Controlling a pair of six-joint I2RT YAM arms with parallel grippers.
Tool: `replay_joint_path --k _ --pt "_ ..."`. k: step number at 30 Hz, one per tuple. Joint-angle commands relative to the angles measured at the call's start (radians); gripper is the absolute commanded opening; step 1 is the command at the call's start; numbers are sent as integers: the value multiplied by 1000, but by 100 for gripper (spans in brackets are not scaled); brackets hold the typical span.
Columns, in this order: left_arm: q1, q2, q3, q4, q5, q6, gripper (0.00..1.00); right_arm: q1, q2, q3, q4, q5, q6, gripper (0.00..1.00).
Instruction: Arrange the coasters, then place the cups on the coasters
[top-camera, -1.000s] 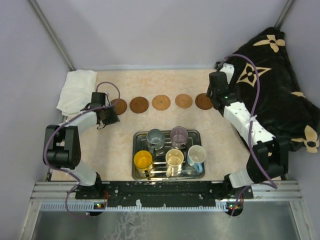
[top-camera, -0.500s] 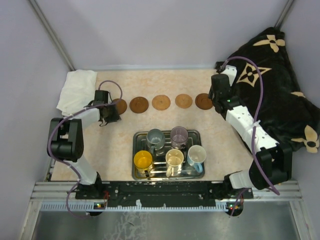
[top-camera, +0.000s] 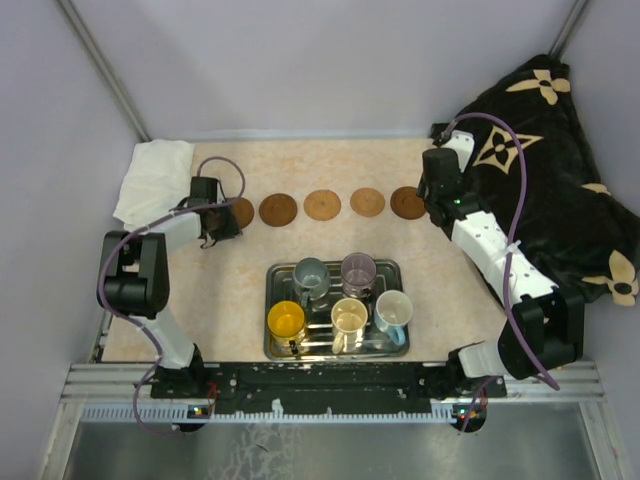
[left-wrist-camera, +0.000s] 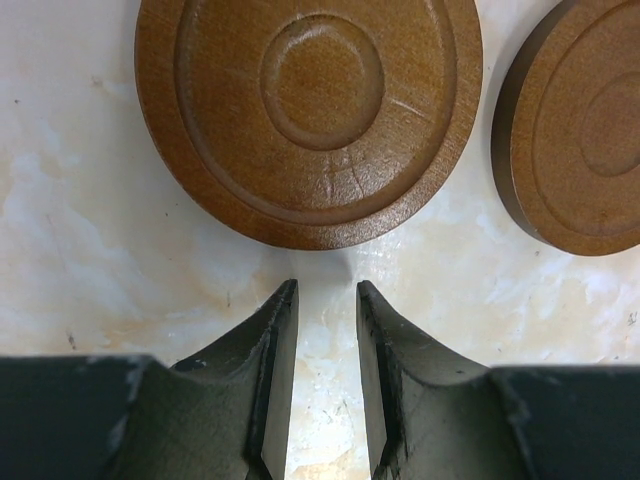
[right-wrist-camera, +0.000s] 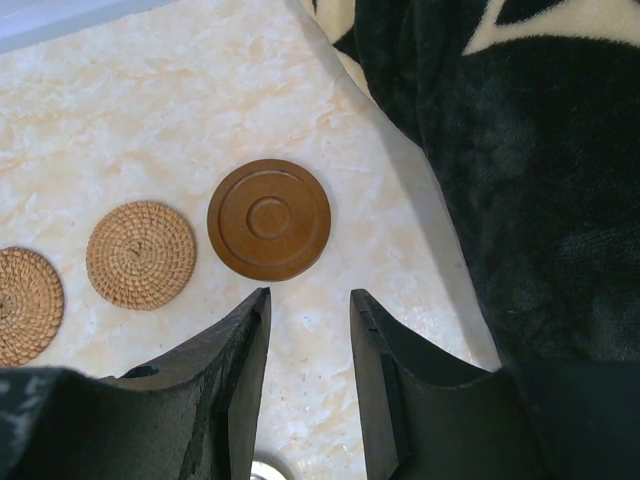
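Coasters: you have five thin round brown coasters in one line across the far part of the pale marbled table, each apart from its neighbour.
Left jaws: the left gripper sits low. Its jaws are a narrow gap apart with nothing between them, tips just short of the near edge of the dark wooden end coaster.
Right jaws: the right gripper hangs higher, jaws part open and empty, over bare table on the near side of the dark wooden right-end coaster. The black flower-patterned cloth lies close beside it.
Change: over the last second your left gripper has crept toward its end coaster and its elbow has swung inward. The right arm has only shifted pose slightly. No coaster has moved.
Cups: five small handled mugs all stand in the ridged metal tray, none on a coaster.
Reading: arranging looks finished or at its last nudge; the cup stage is not yet begun.
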Motion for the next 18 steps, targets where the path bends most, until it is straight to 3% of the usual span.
replay_joint_path --k 1,18 --pt "-4 36 18 -7 -18 -4 37 8 -32 19 28 20 2 39" --pt "-2 63 45 -15 -43 -2 37 8 -10 23 34 29 -7 37"
